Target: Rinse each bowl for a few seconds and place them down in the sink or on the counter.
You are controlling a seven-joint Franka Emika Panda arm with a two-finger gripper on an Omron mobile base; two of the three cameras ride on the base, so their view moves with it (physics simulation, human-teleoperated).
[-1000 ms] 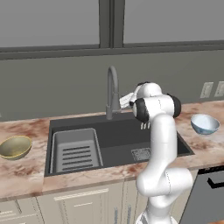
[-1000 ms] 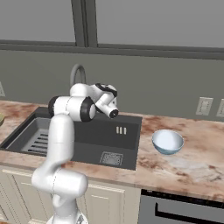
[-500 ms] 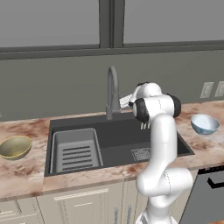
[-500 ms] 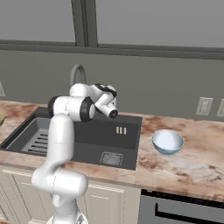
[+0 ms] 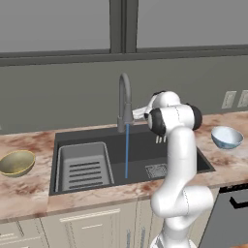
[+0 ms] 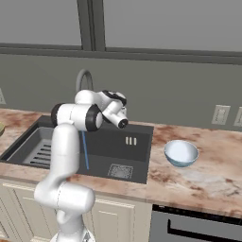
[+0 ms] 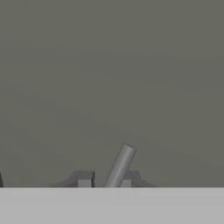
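so the counter is a reddish-brown and cream marbled slab, and the sink is a wide, dark grey rectangular basin sunk into it, with a lighter ribbed tray in its left half. the grey gooseneck faucet stands at the sink's back edge and a thin blue stream falls from its spout into the basin. the gripper sits behind the sink beside the faucet base, its fingertips drawn close together around a slim grey rod, apparently the faucet lever, which slants up between them. both bowls lie on the counter, well apart from the gripper: the olive-gold bowl, shiny inside, left of the sink, and the pale blue bowl, whitish inside, just right of the sink and seemingly the nearer.
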